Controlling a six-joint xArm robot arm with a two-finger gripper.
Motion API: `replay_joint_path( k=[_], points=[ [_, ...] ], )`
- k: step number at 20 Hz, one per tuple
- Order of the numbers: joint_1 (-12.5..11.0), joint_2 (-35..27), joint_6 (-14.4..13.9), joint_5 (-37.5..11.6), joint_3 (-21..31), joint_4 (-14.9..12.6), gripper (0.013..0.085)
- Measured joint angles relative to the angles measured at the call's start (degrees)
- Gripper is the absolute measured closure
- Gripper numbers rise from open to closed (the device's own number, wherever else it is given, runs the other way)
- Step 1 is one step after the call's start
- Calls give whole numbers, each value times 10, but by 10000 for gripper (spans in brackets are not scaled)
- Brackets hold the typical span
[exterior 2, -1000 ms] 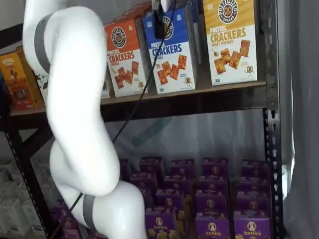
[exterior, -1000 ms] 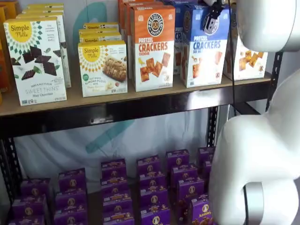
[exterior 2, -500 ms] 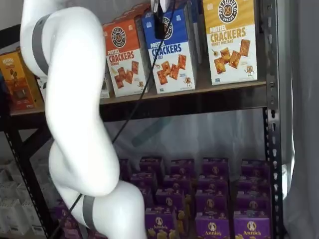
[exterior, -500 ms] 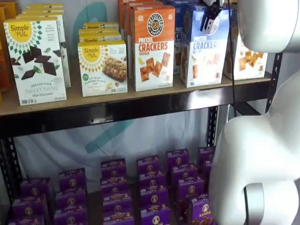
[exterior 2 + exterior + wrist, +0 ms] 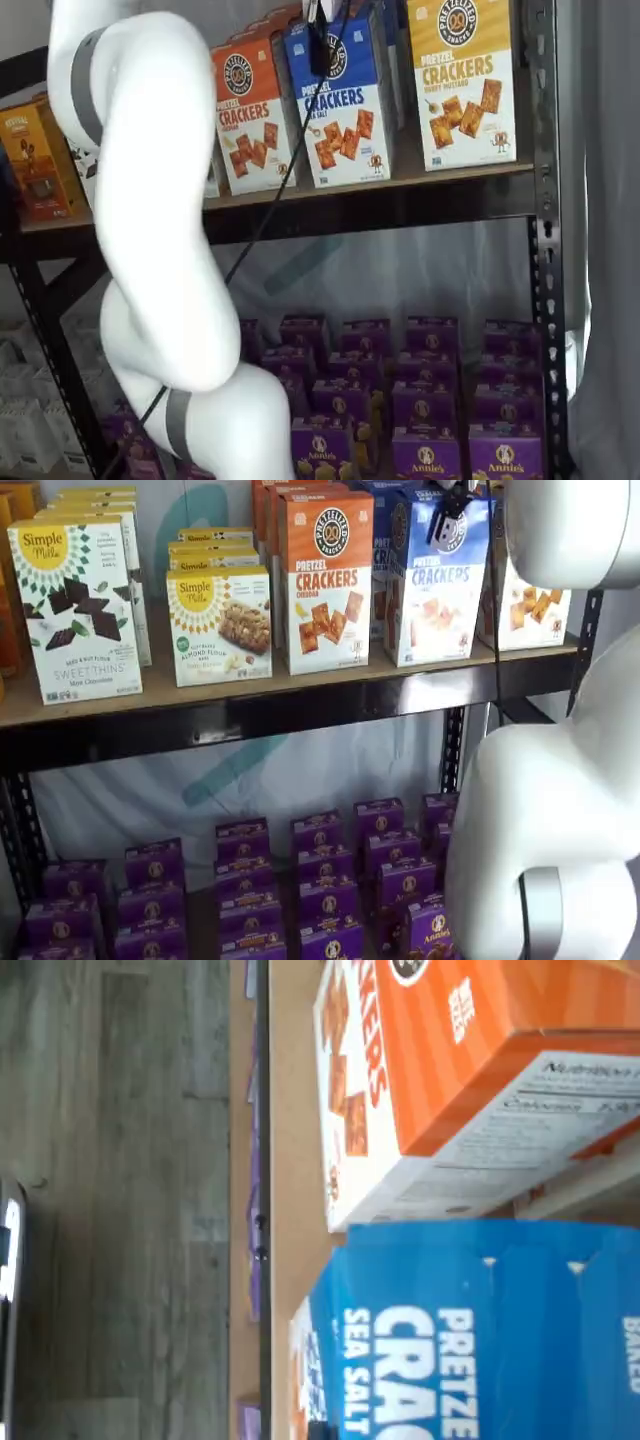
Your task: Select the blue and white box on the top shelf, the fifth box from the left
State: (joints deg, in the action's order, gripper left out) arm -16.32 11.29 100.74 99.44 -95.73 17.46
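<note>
The blue and white box stands on the top shelf, between an orange-topped box and a yellow-topped one. It shows in both shelf views. My gripper hangs at the box's top edge, one black finger lying over the front logo, and it looks closed on the box. It also shows in a shelf view with its cable beside it. The wrist view shows the box's blue top and "SEA SALT" front close up, on the tan board.
The orange Cheddar box stands right beside the blue one, the yellow-topped box on the other side. Simple Mills boxes fill the shelf's left. Purple boxes fill the lower shelf. My white arm stands before the shelves.
The blue and white box has shifted and wobbled slightly with the gripper on its top edge; it blurred half a second ago and is still blurred now. The arm has barely moved.
</note>
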Motion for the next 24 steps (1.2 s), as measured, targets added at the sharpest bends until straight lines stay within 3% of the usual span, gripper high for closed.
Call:
replay_joint_path(
  k=[5, 13, 17, 24],
  points=[
    [1, -15, -7, 60, -43, -7, 410],
    [5, 14, -8, 77, -29, -21, 410],
    [-3, 34, -6, 107, -19, -18, 410],
    [-10, 88, 9, 161, 19, -43, 410]
  ],
)
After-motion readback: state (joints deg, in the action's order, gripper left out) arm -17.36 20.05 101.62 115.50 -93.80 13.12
